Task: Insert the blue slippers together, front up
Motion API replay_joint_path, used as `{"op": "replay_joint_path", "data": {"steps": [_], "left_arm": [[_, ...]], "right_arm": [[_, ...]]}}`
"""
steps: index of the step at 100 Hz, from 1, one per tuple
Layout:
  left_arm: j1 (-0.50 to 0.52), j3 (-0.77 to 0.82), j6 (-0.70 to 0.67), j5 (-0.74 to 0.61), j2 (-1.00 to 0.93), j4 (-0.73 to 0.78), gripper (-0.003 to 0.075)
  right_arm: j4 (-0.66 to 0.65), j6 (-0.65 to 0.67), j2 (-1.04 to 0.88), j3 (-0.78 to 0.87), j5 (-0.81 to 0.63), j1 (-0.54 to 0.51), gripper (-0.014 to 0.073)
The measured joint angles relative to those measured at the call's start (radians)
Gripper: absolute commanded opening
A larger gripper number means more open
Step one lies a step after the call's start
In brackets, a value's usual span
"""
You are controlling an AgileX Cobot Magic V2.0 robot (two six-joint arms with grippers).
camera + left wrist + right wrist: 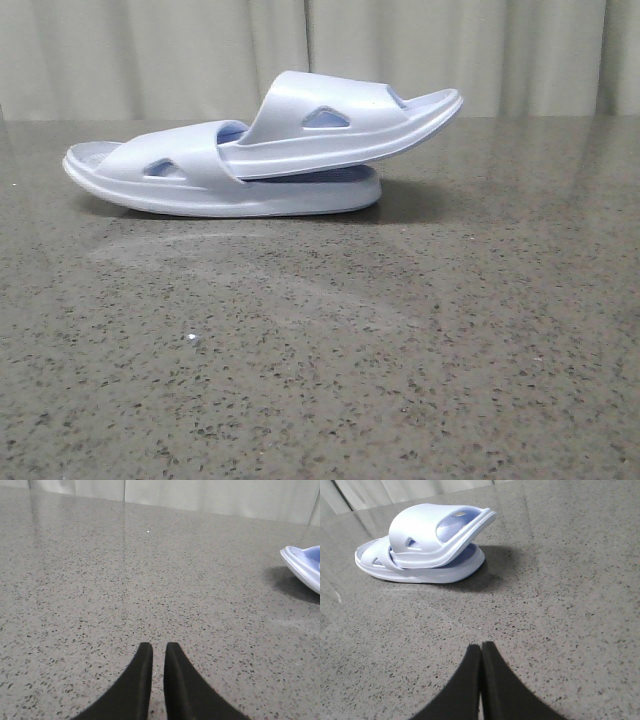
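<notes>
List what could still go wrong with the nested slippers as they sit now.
1. The upper slipper is wedged under the lower slipper's strap and juts upward, its far end unsupported; a nudge might tip or slide it out.
2. Both grippers, left and right, sit low over the table; a careless sweep might knock the pair.

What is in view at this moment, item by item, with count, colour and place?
slippers: two, pale blue, far middle of the table, one pushed under the other's strap and tilted up at the right.
table: one, grey speckled stone.
curtain: pale, behind the table.
left gripper: one, black fingers nearly closed, holding nothing, over bare table away from the slippers.
right gripper: one, black fingers closed together, holding nothing, short of the slippers.
</notes>
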Motion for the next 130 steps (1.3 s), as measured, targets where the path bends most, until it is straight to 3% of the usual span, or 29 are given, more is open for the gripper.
{"op": "replay_joint_path", "data": {"steps": [65, 73, 89, 96, 110, 130], "left_arm": [[0.000, 0.000, 0.000, 0.002, 0.000, -0.002, 0.0015], [0.000, 0.000, 0.000, 0.002, 0.000, -0.002, 0.0015], [0.000, 0.000, 0.000, 0.002, 0.000, -0.002, 0.0015], [0.000, 0.000, 0.000, 0.002, 0.000, -0.002, 0.0015], [0.000, 0.000, 0.000, 0.002, 0.000, -0.002, 0.0015], [0.000, 0.000, 0.000, 0.002, 0.000, -0.002, 0.0015]], "right_arm": [[-0.020, 0.002, 0.000, 0.008, -0.050, 0.000, -0.0089], [-0.164, 0.067, 0.000, 0.021, -0.101, 0.001, -0.0089], [-0.750, 0.560, -0.047, 0.051, -0.161, -0.019, -0.0089], [-0.929, 0.714, -0.089, 0.080, -0.165, -0.052, -0.0089], [-1.069, 0.820, -0.210, 0.164, -0.181, -0.141, -0.0089], [-1.144, 0.854, -0.417, 0.200, -0.171, -0.238, -0.0089]]}}
